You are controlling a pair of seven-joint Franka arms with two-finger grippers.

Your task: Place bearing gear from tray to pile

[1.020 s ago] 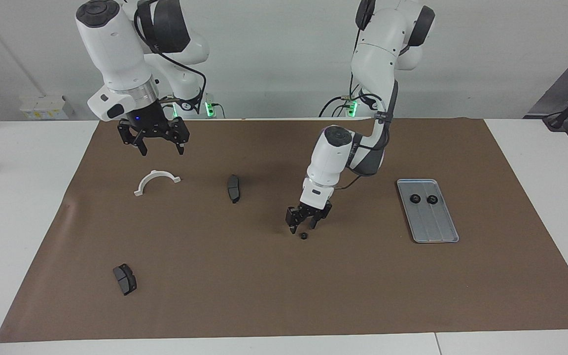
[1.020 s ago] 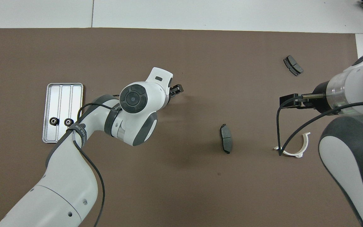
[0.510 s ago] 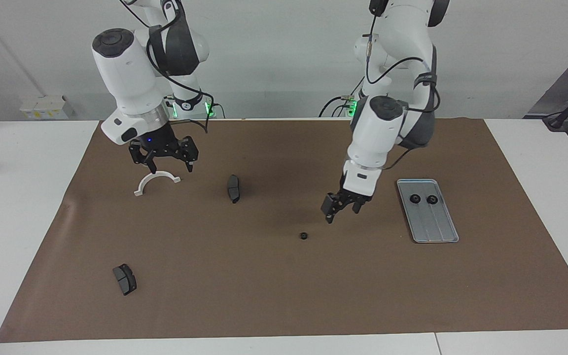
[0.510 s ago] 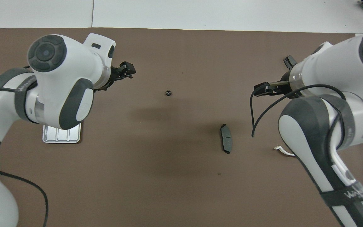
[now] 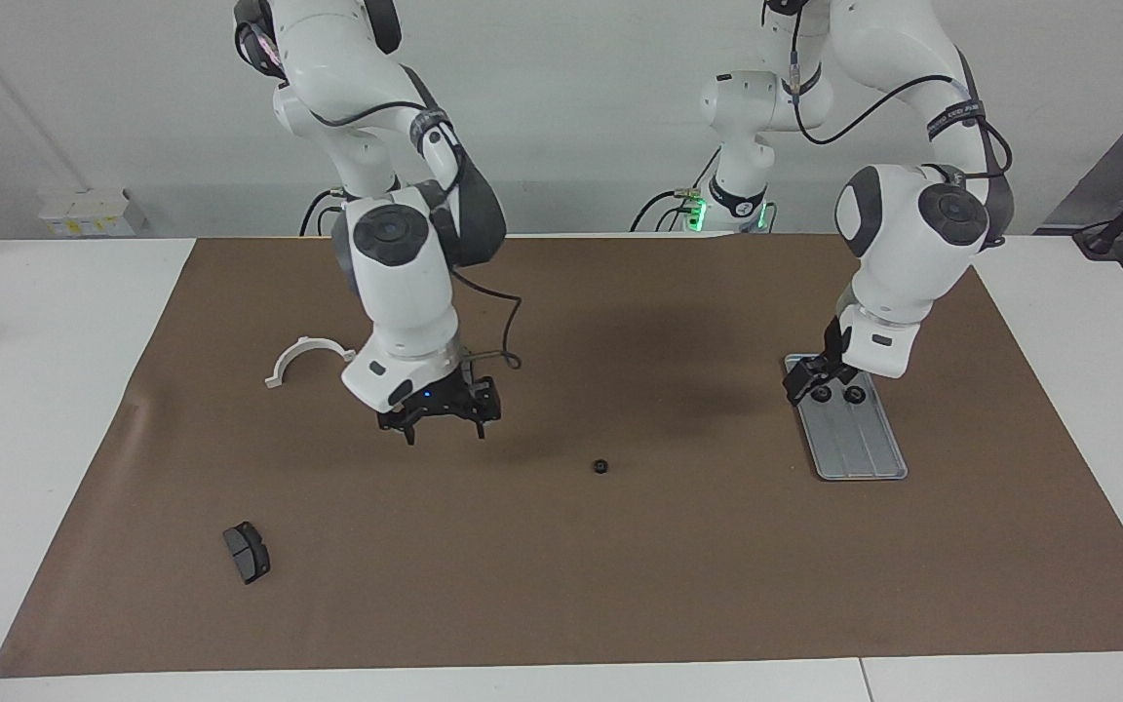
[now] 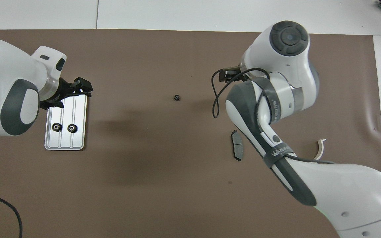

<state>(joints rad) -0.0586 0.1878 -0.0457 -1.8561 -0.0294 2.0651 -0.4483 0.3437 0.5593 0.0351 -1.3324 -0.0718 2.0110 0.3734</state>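
my left gripper (image 5: 808, 384), jaws spread and empty, hangs over the tray (image 5: 859, 448); the two gears (image 5: 837, 394) at its 6 o'clock sit close, so i might nudge one. right gripper (image 5: 445, 421) spread, empty.

Facing camera high, opposite robots; overhead steeply down; both share mat (image 5: 620, 546).

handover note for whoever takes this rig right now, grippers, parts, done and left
Left gripper: open, empty, over the tray's end farthest from the robots, close to the two bearing gears lying there side by side.
Right gripper: open, empty, over the brown mat, clear of the dark brake pad.
Done: one bearing gear lies alone mid-mat, clear of both grippers.
Left: two gears to move from tray to that spot.
Also on the mat: a white half-ring and a second brake pad, toward the right arm's end.
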